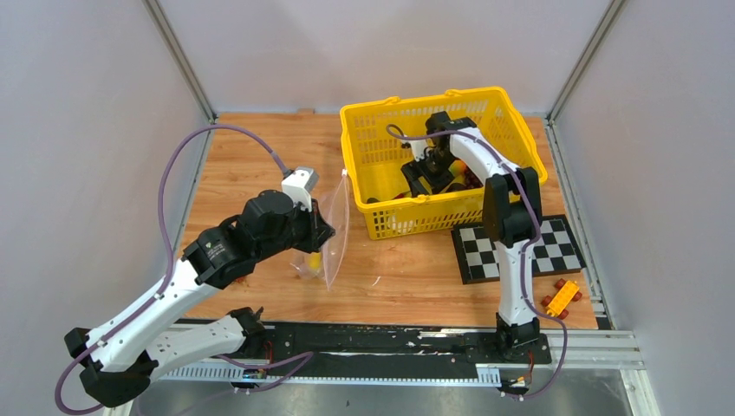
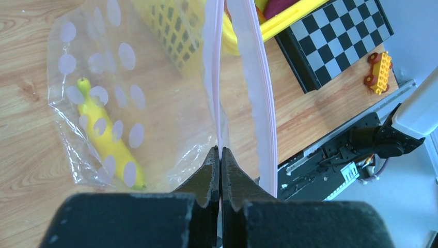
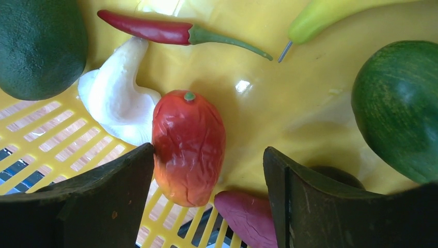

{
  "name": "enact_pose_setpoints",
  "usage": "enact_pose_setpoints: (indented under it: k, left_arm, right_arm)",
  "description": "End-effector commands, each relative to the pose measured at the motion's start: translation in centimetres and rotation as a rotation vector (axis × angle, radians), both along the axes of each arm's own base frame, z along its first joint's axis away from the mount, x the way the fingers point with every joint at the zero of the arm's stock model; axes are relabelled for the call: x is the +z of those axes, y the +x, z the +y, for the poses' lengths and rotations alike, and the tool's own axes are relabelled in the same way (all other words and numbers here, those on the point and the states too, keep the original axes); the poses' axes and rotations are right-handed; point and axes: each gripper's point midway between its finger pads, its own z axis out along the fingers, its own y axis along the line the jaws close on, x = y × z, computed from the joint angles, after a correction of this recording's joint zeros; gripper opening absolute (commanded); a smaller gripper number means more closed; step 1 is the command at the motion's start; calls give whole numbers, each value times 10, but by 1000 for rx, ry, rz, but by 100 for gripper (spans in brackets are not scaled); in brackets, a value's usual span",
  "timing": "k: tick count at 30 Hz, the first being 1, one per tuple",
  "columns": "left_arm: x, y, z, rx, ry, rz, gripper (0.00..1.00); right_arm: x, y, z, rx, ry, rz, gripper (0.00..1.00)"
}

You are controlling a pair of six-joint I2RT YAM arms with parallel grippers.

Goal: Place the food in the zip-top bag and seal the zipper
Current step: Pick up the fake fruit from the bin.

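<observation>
The left arm (image 1: 165, 295) reaches from the table's (image 1: 407, 286) near edge toward its middle, elbow low and out to the left; the left gripper (image 2: 220, 152) is pinched tight on the zip-top bag's (image 2: 170, 103) rim. The right arm (image 1: 513, 260) stands tall, arching toward the far edge, wrist pitched down, the right gripper (image 3: 209, 155) spread wide

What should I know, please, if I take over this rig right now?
Left gripper: shut on the mouth edge of the zip-top bag, holding it up beside the yellow basket.
Right gripper: open, down in the basket, jaws astride a red-orange fruit, not closed on it.
Done: the banana is in the bag.
To do: the red-orange fruit, red chilli, purple piece and other food lie in the basket; the zipper is unsealed.
</observation>
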Motion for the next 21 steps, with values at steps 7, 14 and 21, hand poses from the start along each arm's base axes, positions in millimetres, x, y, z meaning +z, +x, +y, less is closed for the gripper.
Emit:
enact_pose_setpoints:
  k: [7,14,21]
  left_arm:
    - [3,1,-6,-21,-19,-22,0]
    - [4,2,-5,-15,-21,-26,0]
    - [3,2,-5,-17,-19,-22,0]
  right_arm:
    - [-15,6,12,-29,50,2,73]
    - [-17,5,10,-60,43,0,60]
    - [36,14,14,-95,92,-116,34]
